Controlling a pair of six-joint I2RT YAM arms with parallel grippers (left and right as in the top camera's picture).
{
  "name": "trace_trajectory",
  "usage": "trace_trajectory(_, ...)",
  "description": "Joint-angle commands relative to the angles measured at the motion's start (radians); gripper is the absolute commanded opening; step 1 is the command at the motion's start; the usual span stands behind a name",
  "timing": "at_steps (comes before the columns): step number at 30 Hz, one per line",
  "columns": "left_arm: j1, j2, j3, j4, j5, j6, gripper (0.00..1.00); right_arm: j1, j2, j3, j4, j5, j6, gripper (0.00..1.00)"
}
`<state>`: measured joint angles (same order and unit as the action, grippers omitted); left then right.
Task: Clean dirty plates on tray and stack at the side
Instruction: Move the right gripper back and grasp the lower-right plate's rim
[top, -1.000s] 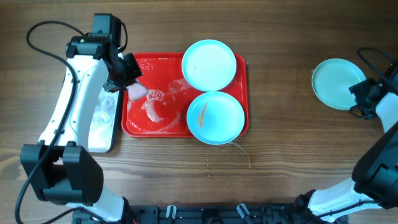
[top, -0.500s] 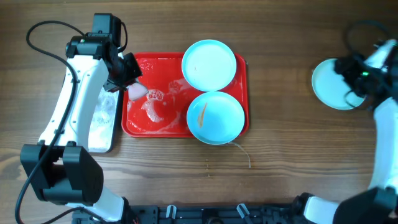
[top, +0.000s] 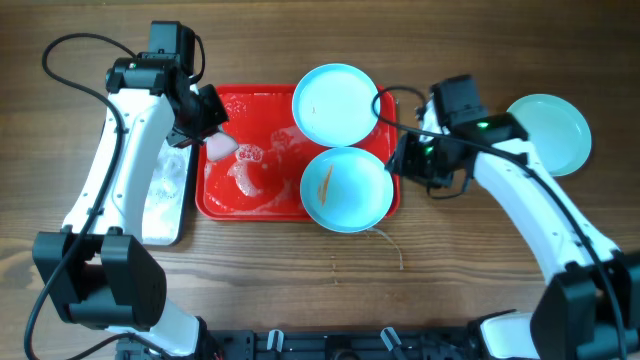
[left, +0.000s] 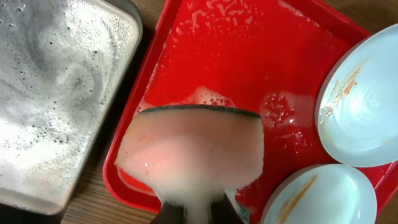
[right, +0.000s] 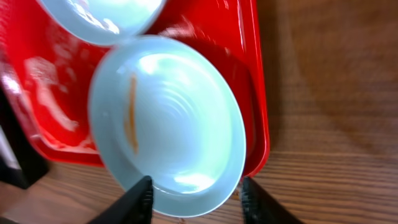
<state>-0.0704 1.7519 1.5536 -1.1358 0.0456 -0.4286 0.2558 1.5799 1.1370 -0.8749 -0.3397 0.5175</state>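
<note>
The red tray (top: 255, 205) holds two turquoise plates: a cleaner one (top: 336, 104) at the back and one with a brown streak (top: 346, 188) at the front right. A third plate (top: 548, 134) lies on the table at the far right. My left gripper (top: 210, 132) is shut on a foamy pink sponge (top: 221, 148) above the tray's left part; the sponge also covers the lower middle of the left wrist view (left: 193, 149). My right gripper (top: 405, 160) is open at the tray's right edge. In the right wrist view its fingers (right: 196, 190) straddle the streaked plate's near rim (right: 168, 124).
A black-rimmed silver tray of soapy water (top: 165, 195) stands left of the red tray and shows in the left wrist view (left: 56, 93). Foam patches lie on the red tray's left floor (top: 245, 170). A thin cord (top: 392, 248) lies on the wood in front of the tray.
My right arm has swung left from the plate on the table to the red tray's right edge, at the streaked plate. The left arm and sponge have not moved.
</note>
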Motion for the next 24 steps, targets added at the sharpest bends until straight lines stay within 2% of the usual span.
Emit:
trace_trajectory(1,0.002,-0.003,0.018,0.002,-0.013,-0.014,0.04,0.049,0.055,-0.039,0.001,0.065,0.073,0.42)
trace_trajectory(6,0.002,-0.003,0.018,-0.001,-0.013,-0.021,0.05,0.066,0.097,-0.049,0.011,0.139,0.088,0.41)
trace_trajectory(14,0.002,-0.003,0.018,-0.001,-0.013,-0.021,0.05,0.068,0.206,-0.049,0.054,0.129,0.084,0.38)
trace_trajectory(20,0.002,-0.003,0.018,-0.001,-0.013,-0.021,0.05,0.073,0.258,-0.049,0.097,0.088,0.077,0.31)
trace_trajectory(24,0.002,-0.003,0.018,-0.001,-0.013,-0.021,0.05,0.073,0.259,-0.049,0.104,0.088,0.075,0.20)
